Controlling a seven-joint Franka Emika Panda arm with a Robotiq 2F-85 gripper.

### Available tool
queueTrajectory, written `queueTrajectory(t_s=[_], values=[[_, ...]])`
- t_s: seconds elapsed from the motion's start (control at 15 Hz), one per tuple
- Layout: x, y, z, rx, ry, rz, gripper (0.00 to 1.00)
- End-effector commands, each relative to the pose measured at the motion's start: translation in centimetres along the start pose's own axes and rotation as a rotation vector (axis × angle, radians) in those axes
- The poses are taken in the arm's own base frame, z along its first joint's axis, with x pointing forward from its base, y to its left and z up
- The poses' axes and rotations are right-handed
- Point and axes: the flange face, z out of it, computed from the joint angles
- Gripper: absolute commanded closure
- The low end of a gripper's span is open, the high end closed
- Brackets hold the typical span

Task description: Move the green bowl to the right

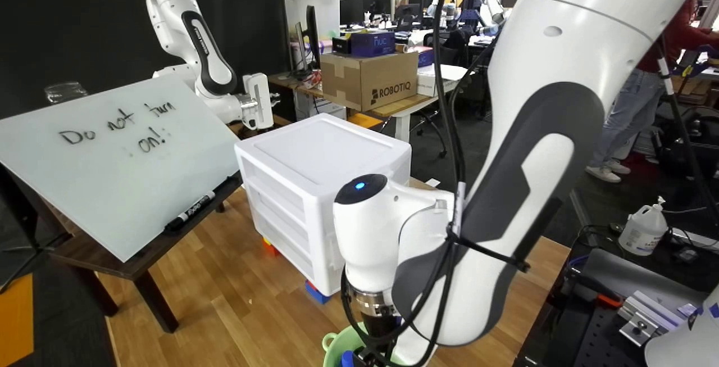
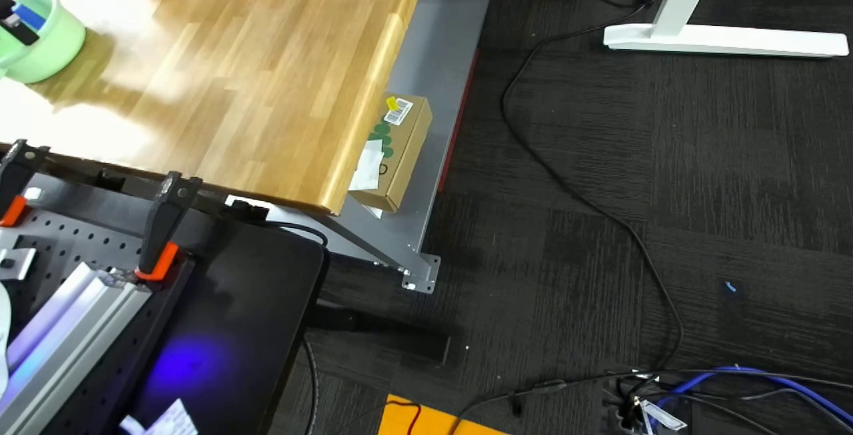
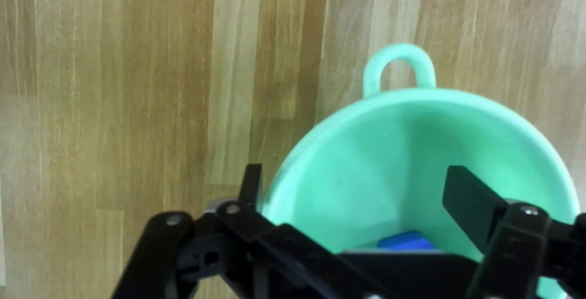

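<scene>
The light green bowl [image 3: 348, 152] stands on the wooden table, with a loop handle at the top in the wrist view. It also shows at the left edge of an exterior view [image 2: 61, 42] and, partly cut off, at the bottom of an exterior view [image 1: 337, 344]. A blue object [image 3: 406, 241] lies inside it. My gripper [image 3: 352, 182] is open around the bowl's near-left wall in the wrist view: one finger is outside beside the rim, the other is over the bowl's inside. The fingers are apart, and I cannot tell whether the outer one touches the rim.
A white drawer unit [image 1: 326, 148] stands on colored blocks [image 1: 317, 293] behind the bowl. A whiteboard [image 1: 118, 159] on a small dark stand holds a marker [image 1: 191, 209]. Clamps [image 2: 166, 222] sit along the table's edge. Another robot arm [image 1: 208, 63] is at the back.
</scene>
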Motion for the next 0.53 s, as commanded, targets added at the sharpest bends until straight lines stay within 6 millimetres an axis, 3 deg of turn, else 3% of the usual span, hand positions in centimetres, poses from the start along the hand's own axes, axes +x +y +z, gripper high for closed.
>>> queueTrajectory(t_s=[0.0,0.2,0.47], values=[[-2.7,-1.1,-0.7,-0.015,0.081,0.015,0.00],[-4.3,-1.7,-0.8,-0.020,0.117,0.040,0.00],[-4.8,-0.8,-1.0,-0.027,0.138,0.067,0.00]])
